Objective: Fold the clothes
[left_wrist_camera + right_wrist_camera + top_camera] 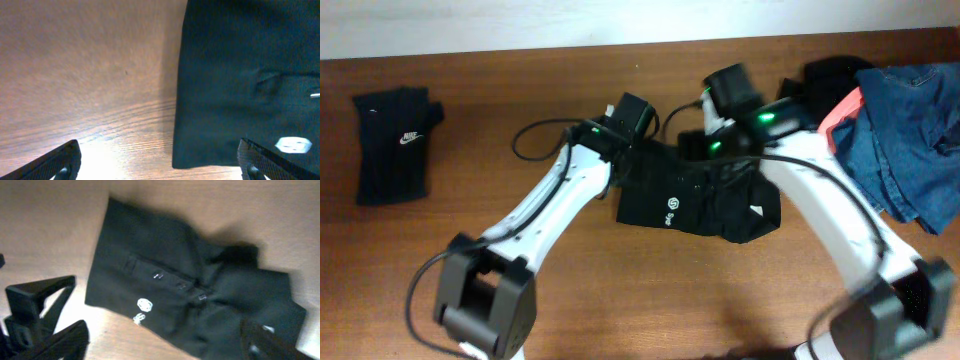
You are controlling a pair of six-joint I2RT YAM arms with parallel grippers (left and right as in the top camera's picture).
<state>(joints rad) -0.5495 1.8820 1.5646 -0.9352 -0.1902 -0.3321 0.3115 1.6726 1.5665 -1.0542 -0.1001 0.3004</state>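
Left fingers [55,161] spread apart, empty, over worktop [90,75]; black shirt [240,75] edge lies between them. Right fingers [50,310] apart, empty, same shirt below them. Denim pile [910,120] just beyond Right fingers; folded black garment [392,145] well apart from both.

The black polo shirt [695,205] lies in the middle before me, half folded. Its left edge is straight and flat and its right part is rumpled. Its placket [180,285] shows small buttons, with a white round logo [144,304] beside it. Well apart on my left rests a folded black garment [392,145], a neat rectangle with a white mark. On my right, blue denim [910,140] lies heaped with a coral piece [842,115], both unfolded.
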